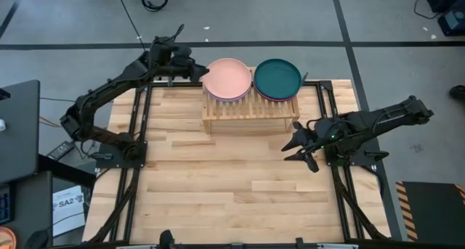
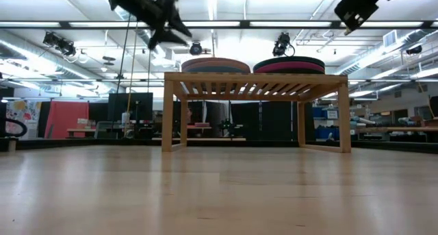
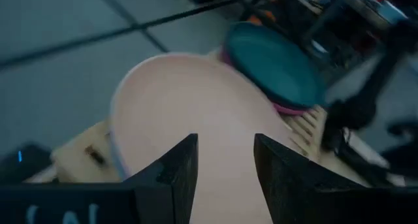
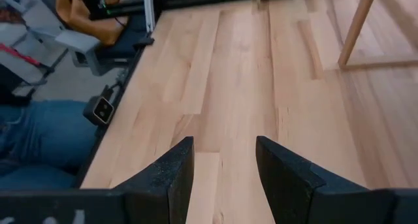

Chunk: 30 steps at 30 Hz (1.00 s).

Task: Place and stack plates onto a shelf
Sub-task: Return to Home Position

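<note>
The light-wood plank table (image 1: 232,184) carries the shelf (image 1: 251,115), which stands on its legs at the middle of the table's far edge, slatted top level. Two stacks rest side by side on the slats, their rims just beside each other. The peach-topped stack (image 1: 227,78) sits toward the table's left edge, with purple showing beneath the top plate. The teal-topped stack (image 1: 277,78) sits toward the right edge, with magenta beneath.

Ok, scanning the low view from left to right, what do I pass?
left gripper, up high and open → peach-topped plate stack on the shelf → teal-topped plate stack on the same shelf → right gripper, up high and open.
</note>
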{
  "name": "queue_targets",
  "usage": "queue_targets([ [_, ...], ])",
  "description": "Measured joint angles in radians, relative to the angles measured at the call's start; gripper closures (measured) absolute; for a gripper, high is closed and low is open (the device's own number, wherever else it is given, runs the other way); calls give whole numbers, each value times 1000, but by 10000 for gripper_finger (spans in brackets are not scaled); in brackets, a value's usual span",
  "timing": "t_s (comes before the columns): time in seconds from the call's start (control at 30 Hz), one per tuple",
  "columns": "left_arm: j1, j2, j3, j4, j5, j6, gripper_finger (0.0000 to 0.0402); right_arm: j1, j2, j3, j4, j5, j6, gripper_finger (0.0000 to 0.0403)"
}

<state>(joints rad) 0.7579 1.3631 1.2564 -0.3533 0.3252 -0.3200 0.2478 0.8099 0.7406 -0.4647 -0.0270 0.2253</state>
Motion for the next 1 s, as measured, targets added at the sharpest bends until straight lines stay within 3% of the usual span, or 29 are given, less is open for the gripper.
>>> queue_targets([
  [0.23, -145, -123, -2, -49, 2, 266, 246, 0, -123, 0, -18, 91, -2, 233],
  [0.37, -252, -211, -72, -45, 4, 354, 246, 0, -185, -6, -11, 126, -18, 233],
  [0.63, -405, -451, -420, 164, -4, 339, 246, 0, -303, -168, 113, 174, -18, 233],
  [1.0, -486, -780, -904, 521, -18, 271, 246, 0, -467, -395, 308, 227, -24, 233],
])
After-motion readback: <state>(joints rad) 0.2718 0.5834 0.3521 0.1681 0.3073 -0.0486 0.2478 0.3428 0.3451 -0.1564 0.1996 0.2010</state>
